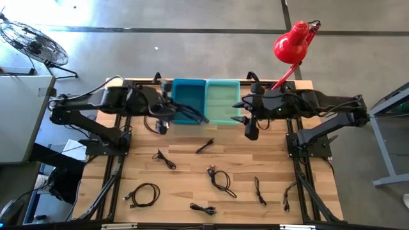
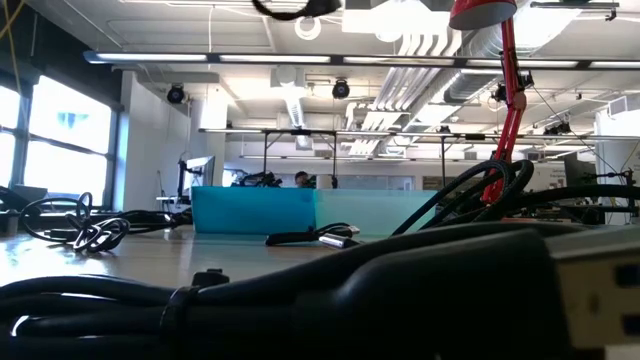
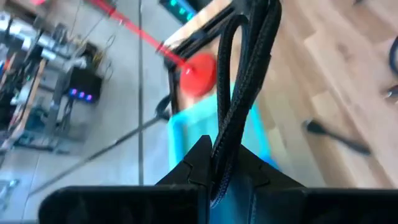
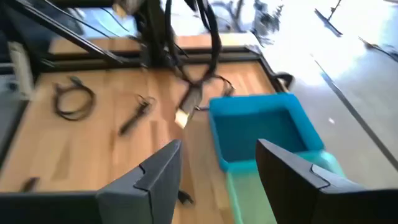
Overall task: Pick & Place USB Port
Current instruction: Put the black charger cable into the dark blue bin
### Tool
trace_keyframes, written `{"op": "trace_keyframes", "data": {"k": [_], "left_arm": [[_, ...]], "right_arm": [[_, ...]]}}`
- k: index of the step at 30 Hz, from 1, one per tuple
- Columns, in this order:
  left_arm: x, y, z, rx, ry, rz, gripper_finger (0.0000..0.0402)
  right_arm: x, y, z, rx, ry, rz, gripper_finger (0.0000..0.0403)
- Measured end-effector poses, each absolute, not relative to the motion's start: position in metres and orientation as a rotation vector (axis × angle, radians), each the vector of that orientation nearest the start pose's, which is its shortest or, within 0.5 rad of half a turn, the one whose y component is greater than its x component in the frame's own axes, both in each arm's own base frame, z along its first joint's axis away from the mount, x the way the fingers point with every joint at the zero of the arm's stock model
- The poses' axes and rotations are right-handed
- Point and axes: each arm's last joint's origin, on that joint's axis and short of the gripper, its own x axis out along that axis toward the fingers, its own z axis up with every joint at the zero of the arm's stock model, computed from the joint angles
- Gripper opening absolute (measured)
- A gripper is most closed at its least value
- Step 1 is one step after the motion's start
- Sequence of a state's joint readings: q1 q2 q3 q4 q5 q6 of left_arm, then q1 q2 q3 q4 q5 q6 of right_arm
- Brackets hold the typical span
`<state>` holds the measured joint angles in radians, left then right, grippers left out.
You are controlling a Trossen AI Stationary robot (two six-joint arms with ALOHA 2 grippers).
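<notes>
My left gripper (image 1: 167, 108) is shut on a black braided USB cable (image 3: 245, 68) and hovers at the near edge of the blue bin (image 1: 189, 101). In the right wrist view the cable (image 4: 189, 74) hangs in loops, its pale plug (image 4: 183, 117) low beside the blue bin (image 4: 261, 127). A teal bin (image 1: 222, 102) adjoins the blue one on its right. My right gripper (image 4: 217, 168) is open, above the teal bin's near right corner (image 1: 250, 126), and touches nothing. My left gripper pinches the cable between its two fingers at a doubled, looped stretch (image 3: 217, 158). The strands run on past the fingertips. The cable hangs below the hold, lifted off the table, its plug end (image 4: 183, 117) dangling by the blue bin's near corner.
Several more black cables lie on the wooden table: one (image 1: 204, 146) just in front of the bins, others (image 1: 164, 158), (image 1: 220, 179), (image 1: 144, 195) nearer the front edge. A red desk lamp (image 1: 293, 42) stands at the far right corner. Bare wood lies between the bins and these cables.
</notes>
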<state>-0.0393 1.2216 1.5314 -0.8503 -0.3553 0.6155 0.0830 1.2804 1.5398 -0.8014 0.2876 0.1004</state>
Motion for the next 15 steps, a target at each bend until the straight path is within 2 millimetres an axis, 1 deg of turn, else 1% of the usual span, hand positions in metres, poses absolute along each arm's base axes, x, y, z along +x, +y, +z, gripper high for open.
{"op": "trace_keyframes", "data": {"k": [4,9,12,15], "left_arm": [[0.207,0.021,0.438,0.688,0.675,0.22,0.0019],[0.19,0.05,0.432,0.649,0.823,0.323,0.0019],[0.185,0.065,0.432,0.626,0.847,0.337,0.0019],[0.184,0.08,0.427,0.616,0.856,0.315,0.0019]], "right_arm": [[0.244,0.011,0.423,-0.023,0.581,-0.272,0.0197],[0.242,0.008,0.419,-0.012,0.619,-0.335,0.0197],[0.24,0.005,0.417,-0.003,0.64,-0.376,0.0197],[0.239,0.002,0.416,0.011,0.646,-0.402,0.0197]]}}
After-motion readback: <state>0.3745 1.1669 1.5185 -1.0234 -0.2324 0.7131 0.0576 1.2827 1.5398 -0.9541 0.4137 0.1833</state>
